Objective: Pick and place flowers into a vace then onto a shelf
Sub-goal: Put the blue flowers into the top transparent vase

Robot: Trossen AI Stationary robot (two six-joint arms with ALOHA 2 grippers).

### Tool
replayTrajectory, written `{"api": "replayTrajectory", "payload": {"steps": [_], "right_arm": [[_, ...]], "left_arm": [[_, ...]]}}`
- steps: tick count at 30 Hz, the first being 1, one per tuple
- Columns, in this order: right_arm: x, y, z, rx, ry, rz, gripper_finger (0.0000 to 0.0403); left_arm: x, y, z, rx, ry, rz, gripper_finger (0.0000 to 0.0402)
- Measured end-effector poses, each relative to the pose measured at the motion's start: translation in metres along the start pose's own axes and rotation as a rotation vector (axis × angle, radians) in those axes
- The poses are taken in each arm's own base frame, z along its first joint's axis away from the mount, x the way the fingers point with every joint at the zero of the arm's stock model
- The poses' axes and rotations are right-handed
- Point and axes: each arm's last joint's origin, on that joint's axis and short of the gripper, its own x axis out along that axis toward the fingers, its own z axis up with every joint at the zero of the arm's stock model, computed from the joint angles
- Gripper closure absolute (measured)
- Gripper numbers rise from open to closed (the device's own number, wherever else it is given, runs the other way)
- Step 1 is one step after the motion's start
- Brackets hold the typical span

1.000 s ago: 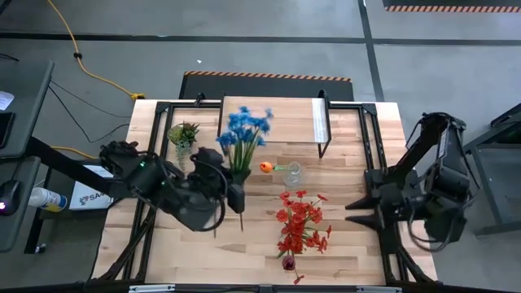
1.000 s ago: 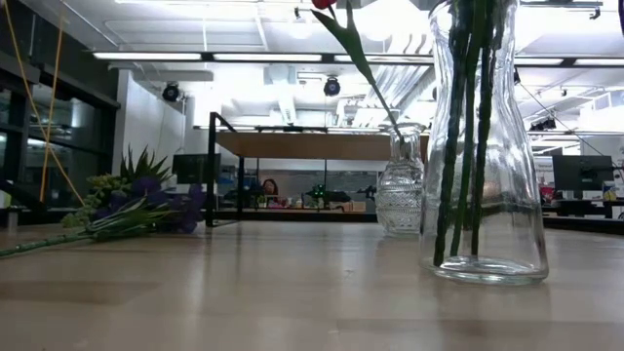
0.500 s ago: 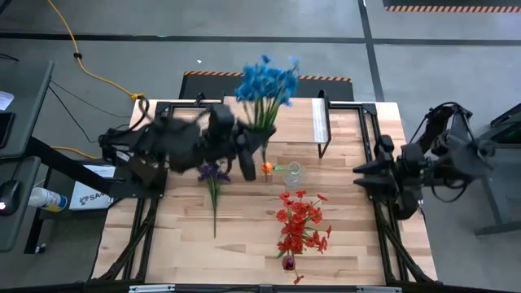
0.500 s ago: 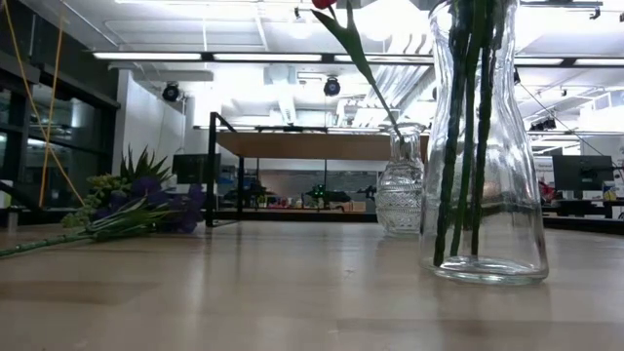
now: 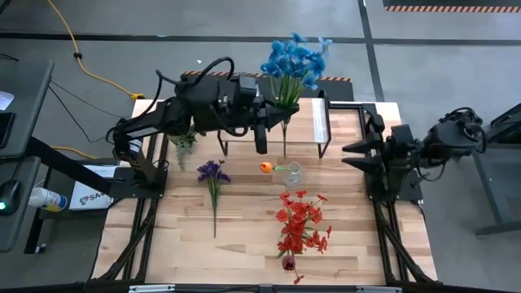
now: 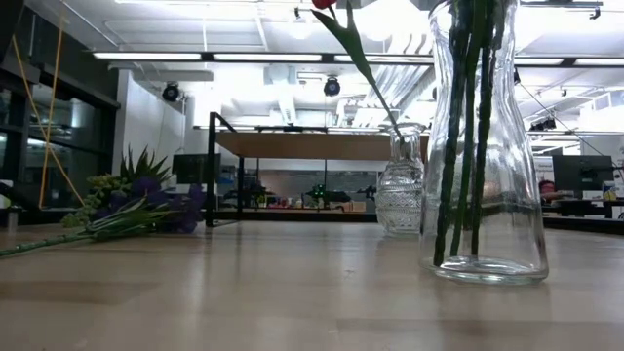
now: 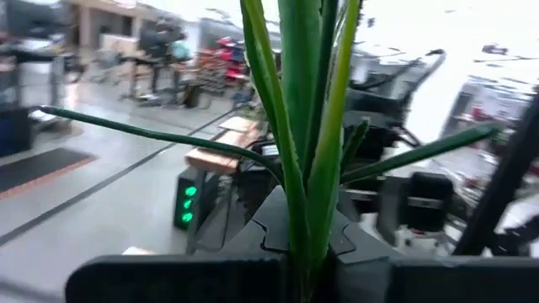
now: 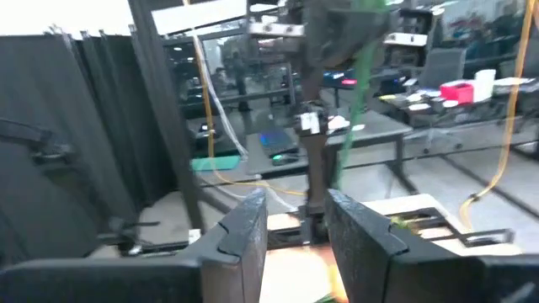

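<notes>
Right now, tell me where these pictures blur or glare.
Left wrist view: room behind the stems smeared. Right wrist view: all soft, streaked. Low view: ceiling lights glare above the near vase. High view: evenly lit, blue flowers slightly blurred.

Two dark jointed arms, looping black cables, tapered black two-finger tools

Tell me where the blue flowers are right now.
In the high view the blue flowers are held up by the left gripper, shut on their stems, above the shelf at the table's far edge.
</notes>
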Motion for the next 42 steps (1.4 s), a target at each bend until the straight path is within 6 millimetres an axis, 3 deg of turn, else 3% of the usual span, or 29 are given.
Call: {"api": "replayTrajectory", "payload": {"steps": [10,18,27,36,42], "right_arm": [[0.020,-0.029,0.000,-0.100,0.026,-0.067,0.0276],[0.050,-0.049,-0.010,-0.159,0.099,-0.122,0.0225],[0.067,-0.063,-0.011,-0.122,0.102,-0.071,0.0175],[0.084,-0.073,-0.017,-0.095,0.138,-0.049,0.0173],[0.085,-0.073,-0.017,-0.096,0.134,-0.065,0.0176]], "left_arm": [[0.024,0.007,-0.011,0.058,-0.015,-0.153,0.0361],[0.037,0.010,-0.019,0.066,-0.024,-0.197,0.0361],[0.044,0.011,-0.027,0.103,0.003,-0.190,0.0361],[0.047,0.012,-0.032,0.119,0.024,-0.184,0.0361],[0.047,0.012,-0.035,0.121,0.053,-0.179,0.0361]]}}
